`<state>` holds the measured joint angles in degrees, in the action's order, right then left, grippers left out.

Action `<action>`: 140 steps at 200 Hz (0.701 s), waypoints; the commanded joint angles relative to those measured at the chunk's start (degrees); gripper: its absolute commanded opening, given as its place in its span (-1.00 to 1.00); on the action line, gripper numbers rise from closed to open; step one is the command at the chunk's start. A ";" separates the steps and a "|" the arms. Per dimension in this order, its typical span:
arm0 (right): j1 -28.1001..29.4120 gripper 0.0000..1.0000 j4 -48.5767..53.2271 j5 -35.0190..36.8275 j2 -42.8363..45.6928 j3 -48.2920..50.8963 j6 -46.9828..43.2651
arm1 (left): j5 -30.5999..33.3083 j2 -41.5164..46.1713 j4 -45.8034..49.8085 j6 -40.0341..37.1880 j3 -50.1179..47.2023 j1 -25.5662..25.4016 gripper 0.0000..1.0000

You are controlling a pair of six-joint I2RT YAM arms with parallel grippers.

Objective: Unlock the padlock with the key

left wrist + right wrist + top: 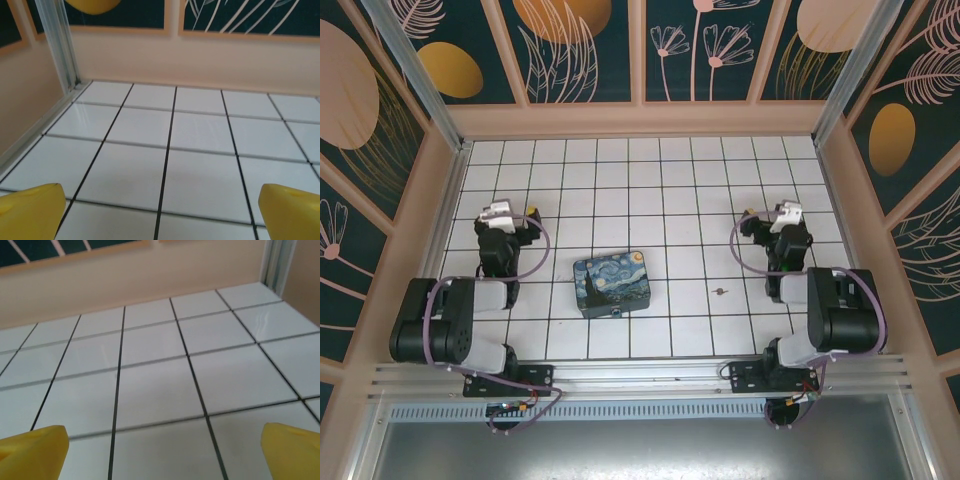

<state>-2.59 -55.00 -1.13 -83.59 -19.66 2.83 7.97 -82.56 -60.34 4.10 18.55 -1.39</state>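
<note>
- On the tiled floor (670, 180), right of centre in the top view: key (720, 291), tiny, thin and dark, lying flat on a white tile; finer detail too small to make out.
- At the near edge of the box (612, 283): padlock (617, 312), seen as a tiny speck; touching the box or just beside it, cannot tell which; shackle too small to make out.
- Box: rectangular, lid printed with a blue-yellow swirling painting, shut, lying flat left of centre; contents hidden.
- Key relative to the right gripper (767, 214): closer to the arm bases and to its left, clearly apart, no contact.
- Padlock relative to the left gripper (513, 211): closer to the arm bases and to its right, well apart, with the box between.
- Right gripper: spread wide, yellow fingertips (32, 452) at the two lower corners of the right wrist view, floor tile between them, nothing pinched.
- Left gripper: likewise spread wide, yellow fingertips (30, 212) at the lower corners of the left wrist view, nothing pinched.
- Surroundings: white tiles with dark joints, beige walls (640, 120) with dark floral panels above.
</note>
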 commanded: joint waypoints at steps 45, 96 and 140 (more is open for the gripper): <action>-3.05 0.98 33.30 -6.40 7.50 -16.73 22.65 | -1.24 14.98 32.06 9.13 14.22 0.52 0.97; 7.26 0.83 43.11 -14.64 13.31 -16.38 25.43 | -16.68 18.76 59.89 24.71 25.44 0.51 0.91; 22.49 0.73 48.66 -12.15 14.71 -15.70 32.04 | -26.84 26.65 71.61 29.51 20.31 0.42 0.87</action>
<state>14.35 -11.42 -13.02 -70.22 -35.64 29.23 -10.44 -60.10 -1.19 28.51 41.60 -1.32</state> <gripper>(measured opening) 0.872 0.941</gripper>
